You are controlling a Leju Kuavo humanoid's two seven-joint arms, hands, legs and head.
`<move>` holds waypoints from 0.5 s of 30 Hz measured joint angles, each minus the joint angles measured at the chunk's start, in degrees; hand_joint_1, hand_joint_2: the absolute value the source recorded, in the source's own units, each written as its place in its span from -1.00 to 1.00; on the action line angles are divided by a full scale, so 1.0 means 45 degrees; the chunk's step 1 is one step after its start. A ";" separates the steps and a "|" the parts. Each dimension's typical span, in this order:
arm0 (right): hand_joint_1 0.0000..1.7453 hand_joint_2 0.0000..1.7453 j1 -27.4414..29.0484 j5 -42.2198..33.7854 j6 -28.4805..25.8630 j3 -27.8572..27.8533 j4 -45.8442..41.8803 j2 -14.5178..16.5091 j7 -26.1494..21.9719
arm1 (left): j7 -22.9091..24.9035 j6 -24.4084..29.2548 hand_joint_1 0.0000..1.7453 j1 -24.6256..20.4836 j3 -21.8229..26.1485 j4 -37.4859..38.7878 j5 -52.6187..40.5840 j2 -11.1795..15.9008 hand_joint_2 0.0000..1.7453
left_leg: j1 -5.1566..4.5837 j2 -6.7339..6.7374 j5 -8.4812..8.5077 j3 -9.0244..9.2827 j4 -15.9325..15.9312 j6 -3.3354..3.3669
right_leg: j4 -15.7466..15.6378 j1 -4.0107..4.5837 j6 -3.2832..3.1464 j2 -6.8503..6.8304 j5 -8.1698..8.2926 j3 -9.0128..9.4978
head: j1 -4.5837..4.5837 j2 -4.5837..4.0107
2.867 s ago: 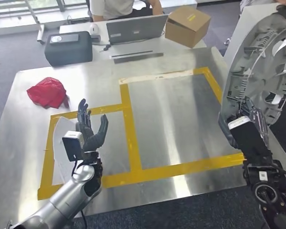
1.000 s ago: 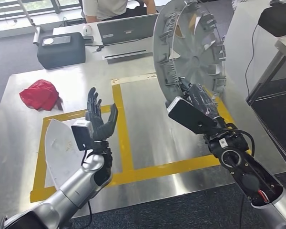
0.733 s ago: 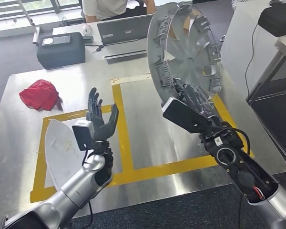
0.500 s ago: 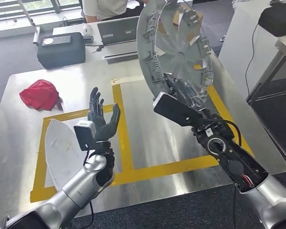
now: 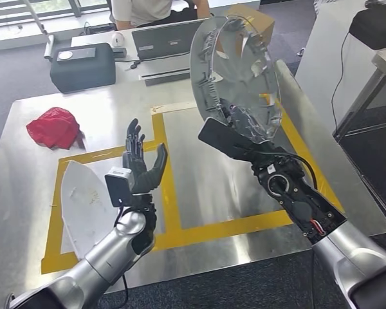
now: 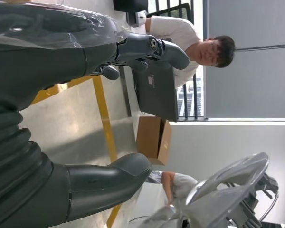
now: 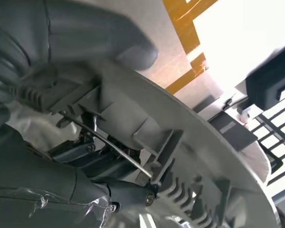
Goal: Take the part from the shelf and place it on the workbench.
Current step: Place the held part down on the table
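Observation:
The part is a large round grey wheel cover with ribs and clips on its inner face. My right hand grips its lower rim and holds it upright above the right yellow-taped square of the steel workbench. Up close, the rim runs across my right hand, whose thumb lies over it. My left hand is raised over the yellow tape with fingers spread and nothing in it. From the left wrist, that hand is open and the cover shows beyond it.
A white teardrop-shaped panel lies in the left taped square. A red cloth sits at the bench's far left. Behind the bench are a dark case, a laptop, a cardboard box and a seated person.
My right arm has swung the wheel cover leftward, from beyond the bench's right edge to above the right taped square. My left hand has shifted slightly right and stayed open.

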 joint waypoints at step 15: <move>-1.00 -1.00 -0.0411 0.0024 -0.0114 0.0041 0.0849 0.0160 0.0220 | -0.0005 -0.0277 -1.00 0.0150 0.0060 0.0000 0.0118 0.0000 1.00 | -0.0002 0.0001 0.0002 0.0017 0.0003 0.0002 | -0.0005 0.0001 0.0001 0.0004 0.0016 0.0016 | 0.0005 0.0000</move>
